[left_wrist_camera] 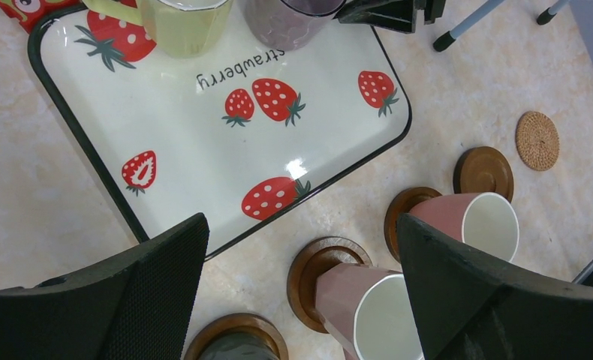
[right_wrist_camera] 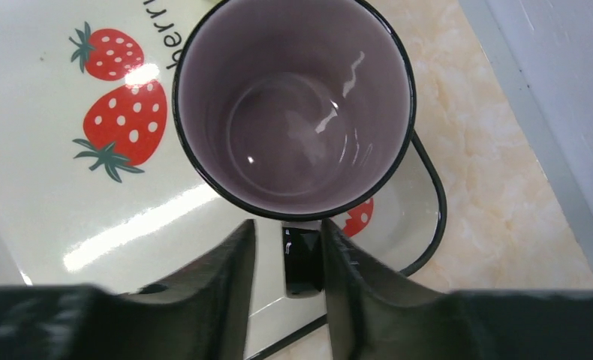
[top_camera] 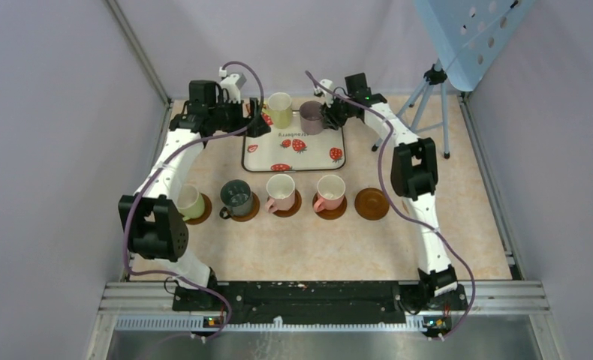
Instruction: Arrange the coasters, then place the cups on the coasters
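Observation:
Four cups stand on brown coasters in a row: pale green (top_camera: 191, 201), dark grey-teal (top_camera: 236, 198) and two pink (top_camera: 281, 191) (top_camera: 329, 191). One brown coaster (top_camera: 371, 203) at the row's right end is bare. A lighter tan coaster (left_wrist_camera: 537, 140) lies beyond it. A yellow-green cup (top_camera: 280, 109) and a purple cup (top_camera: 311, 117) stand on the strawberry tray (top_camera: 293, 154). My right gripper (right_wrist_camera: 287, 232) straddles the purple cup's (right_wrist_camera: 293, 105) dark handle (right_wrist_camera: 302, 259), jaws narrowed, a gap still on the left side. My left gripper (left_wrist_camera: 301, 225) hangs wide open over the tray's left side, holding nothing.
A tripod (top_camera: 428, 97) stands at the back right beside the right arm. The enclosure walls close in the table on the left, back and right. The tray's black rim (right_wrist_camera: 428, 187) curves close by the right fingers.

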Tool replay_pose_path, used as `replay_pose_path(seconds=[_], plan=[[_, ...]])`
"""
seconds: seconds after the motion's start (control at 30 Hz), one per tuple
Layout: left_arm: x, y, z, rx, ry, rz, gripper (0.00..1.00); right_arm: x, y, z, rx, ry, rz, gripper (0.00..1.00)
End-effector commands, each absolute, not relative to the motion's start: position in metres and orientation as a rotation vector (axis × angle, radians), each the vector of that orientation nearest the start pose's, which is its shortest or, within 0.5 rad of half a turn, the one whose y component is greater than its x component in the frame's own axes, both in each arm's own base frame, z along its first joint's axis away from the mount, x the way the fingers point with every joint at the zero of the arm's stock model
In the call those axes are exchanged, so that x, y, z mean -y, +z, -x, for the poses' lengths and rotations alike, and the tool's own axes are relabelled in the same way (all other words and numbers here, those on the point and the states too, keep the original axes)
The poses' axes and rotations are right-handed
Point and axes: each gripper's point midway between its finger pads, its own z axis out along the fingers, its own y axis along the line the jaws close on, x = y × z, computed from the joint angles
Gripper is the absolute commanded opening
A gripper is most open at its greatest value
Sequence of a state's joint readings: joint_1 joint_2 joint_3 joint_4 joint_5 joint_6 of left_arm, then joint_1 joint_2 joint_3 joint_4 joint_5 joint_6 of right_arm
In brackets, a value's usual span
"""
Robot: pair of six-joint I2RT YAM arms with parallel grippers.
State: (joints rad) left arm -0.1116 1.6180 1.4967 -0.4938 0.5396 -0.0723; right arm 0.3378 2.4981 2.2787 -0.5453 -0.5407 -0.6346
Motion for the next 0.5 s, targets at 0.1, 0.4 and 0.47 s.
replay_pose_path(seconds=[0.1, 0.4, 0.47], plan=[[0.14, 0.256, -0.438, -2.105, -0.716, -0.343, 0.99, -0.274, 0.12, -0.576, -1.886, 0.449, 1.152, 0.14], [0.14, 0.254, -0.435, -2.102, -0.733, -0.35, 0.99, -0.244, 0.133, -0.545, -1.985, 0.357, 1.04, 0.0], [0.141, 0.255, -0.433, -2.095, -0.744, -0.355, 0.99, -0.239, 0.136, -0.535, -1.987, 0.344, 1.026, 0.0]])
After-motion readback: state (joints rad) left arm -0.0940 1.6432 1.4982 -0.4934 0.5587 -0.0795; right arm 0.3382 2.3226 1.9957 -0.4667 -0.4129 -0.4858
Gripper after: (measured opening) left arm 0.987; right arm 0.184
